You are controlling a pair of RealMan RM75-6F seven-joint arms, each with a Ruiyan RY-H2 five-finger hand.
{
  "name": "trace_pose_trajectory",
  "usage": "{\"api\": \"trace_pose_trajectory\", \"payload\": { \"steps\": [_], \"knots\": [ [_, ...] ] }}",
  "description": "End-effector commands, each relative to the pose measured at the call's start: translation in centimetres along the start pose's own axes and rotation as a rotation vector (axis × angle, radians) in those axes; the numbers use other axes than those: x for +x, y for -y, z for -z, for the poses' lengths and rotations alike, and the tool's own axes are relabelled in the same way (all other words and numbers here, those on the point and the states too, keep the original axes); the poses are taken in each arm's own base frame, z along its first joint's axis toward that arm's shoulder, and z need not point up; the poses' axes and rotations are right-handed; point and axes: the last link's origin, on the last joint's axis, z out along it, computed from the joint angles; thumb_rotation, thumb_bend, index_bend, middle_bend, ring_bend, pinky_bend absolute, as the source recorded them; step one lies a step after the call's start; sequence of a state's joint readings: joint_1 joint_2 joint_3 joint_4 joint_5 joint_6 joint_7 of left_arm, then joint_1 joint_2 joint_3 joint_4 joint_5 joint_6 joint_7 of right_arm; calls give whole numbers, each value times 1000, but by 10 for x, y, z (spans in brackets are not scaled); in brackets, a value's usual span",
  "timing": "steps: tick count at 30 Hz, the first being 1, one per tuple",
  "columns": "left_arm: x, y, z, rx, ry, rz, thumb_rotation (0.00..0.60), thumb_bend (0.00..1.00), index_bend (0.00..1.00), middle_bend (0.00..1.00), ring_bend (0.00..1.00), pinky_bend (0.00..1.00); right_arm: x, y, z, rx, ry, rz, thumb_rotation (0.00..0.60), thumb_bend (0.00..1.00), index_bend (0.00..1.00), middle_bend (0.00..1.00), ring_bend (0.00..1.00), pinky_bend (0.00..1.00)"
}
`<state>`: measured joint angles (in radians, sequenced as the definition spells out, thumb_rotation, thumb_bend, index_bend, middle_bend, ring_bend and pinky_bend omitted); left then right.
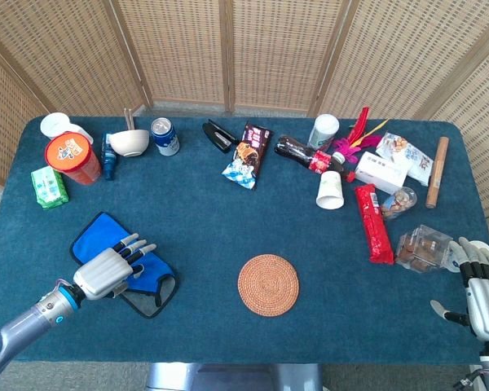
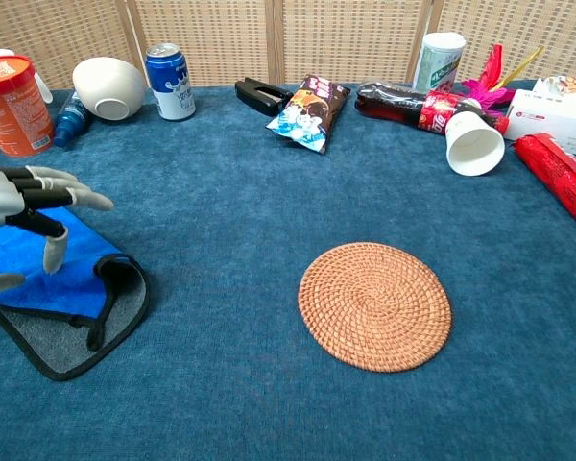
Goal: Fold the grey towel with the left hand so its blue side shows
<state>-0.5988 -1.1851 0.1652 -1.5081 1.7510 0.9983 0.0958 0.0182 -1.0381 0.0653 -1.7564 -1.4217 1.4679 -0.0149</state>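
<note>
The towel (image 1: 98, 237) (image 2: 72, 279) lies at the table's front left, folded over so its blue side faces up, with a grey black-edged strip (image 2: 77, 341) still showing along its near right edge. My left hand (image 1: 110, 270) (image 2: 19, 206) hovers over the towel's middle with fingers spread and nothing in them. Whether it touches the cloth I cannot tell. My right hand (image 1: 481, 289) rests open at the table's front right corner, far from the towel, and shows only in the head view.
A round woven coaster (image 1: 268, 284) (image 2: 374, 304) lies mid-front. Along the back stand an orange tub (image 1: 71, 157), white bowl (image 1: 129, 142), blue can (image 1: 165, 136), snack bag (image 1: 248, 154), bottle (image 1: 306, 154) and paper cup (image 1: 330, 190). A red packet (image 1: 374, 222) and plastic box (image 1: 424, 248) lie right.
</note>
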Motion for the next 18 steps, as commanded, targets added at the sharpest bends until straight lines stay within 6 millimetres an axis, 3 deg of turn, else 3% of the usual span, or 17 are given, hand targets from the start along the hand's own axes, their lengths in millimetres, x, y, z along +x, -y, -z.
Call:
{"api": "trace_pose_trajectory", "payload": {
  "steps": [1,18],
  "knots": [
    [-2,-3,0,-15,17,-16,600,471,440,0,0,0,0,0,0,0,0,0,600,0,0,0,0,0],
    [4,-12,-27,27,31,-116,600,472,368,0,0,0,0,0,0,2,3,-1,600,0,0,0,0,0]
  ]
}}
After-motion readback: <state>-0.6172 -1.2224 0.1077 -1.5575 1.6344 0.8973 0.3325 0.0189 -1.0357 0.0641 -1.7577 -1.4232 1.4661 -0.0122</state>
